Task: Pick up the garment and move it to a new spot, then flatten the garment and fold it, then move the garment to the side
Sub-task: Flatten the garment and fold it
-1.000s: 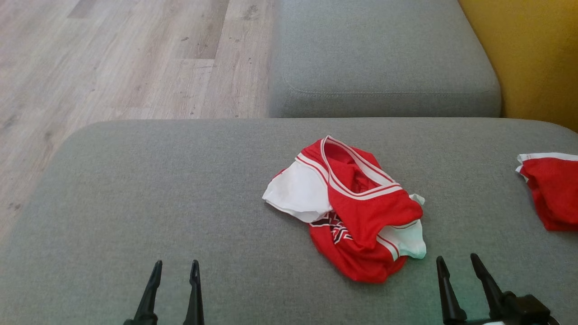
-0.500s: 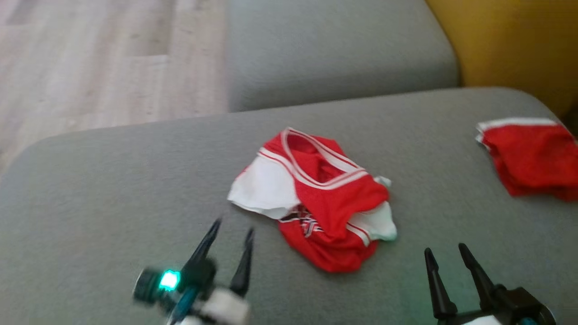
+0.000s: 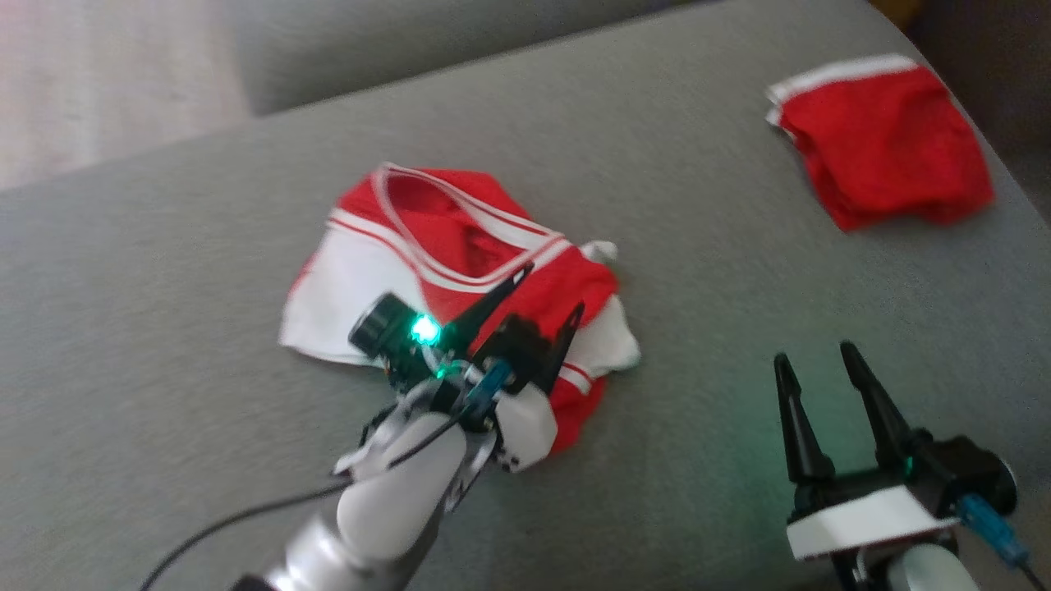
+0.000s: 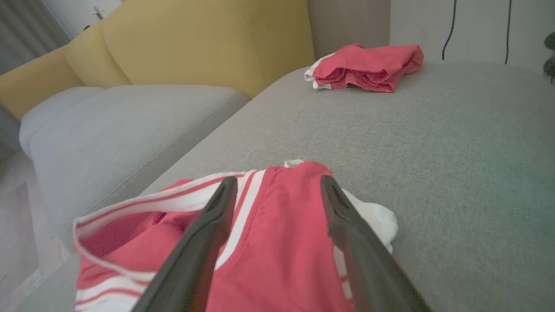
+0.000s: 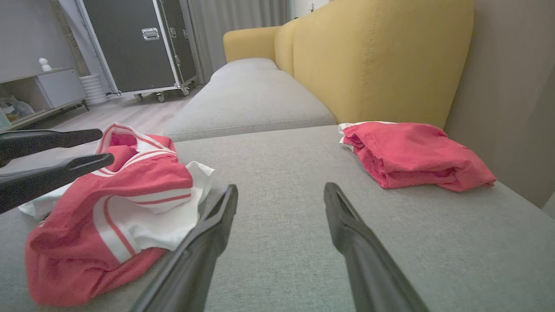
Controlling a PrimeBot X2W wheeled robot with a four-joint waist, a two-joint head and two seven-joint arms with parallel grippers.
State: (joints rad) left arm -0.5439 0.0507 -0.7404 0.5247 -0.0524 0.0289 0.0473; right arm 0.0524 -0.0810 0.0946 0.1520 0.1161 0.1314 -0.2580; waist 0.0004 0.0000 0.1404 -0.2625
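Observation:
The garment is a crumpled red jersey with white sleeves and striped trim, lying on the grey cushion. My left gripper hangs over its right part, open, with nothing between its fingers. In the left wrist view the gripper frames the red cloth just below. My right gripper stands open over bare cushion, right of the garment and apart from it. The right wrist view shows its own open gripper, the garment at left, and the left gripper above it.
A second red garment lies folded near the cushion's far right corner. A yellow sofa back rises behind it. Another grey seat cushion adjoins beyond the garment. A black wheeled case stands across the wooden floor.
The head camera has turned and dipped, shifting the whole picture. My left arm has reached forward and right, from bare cushion to over the garment. The right gripper has barely moved.

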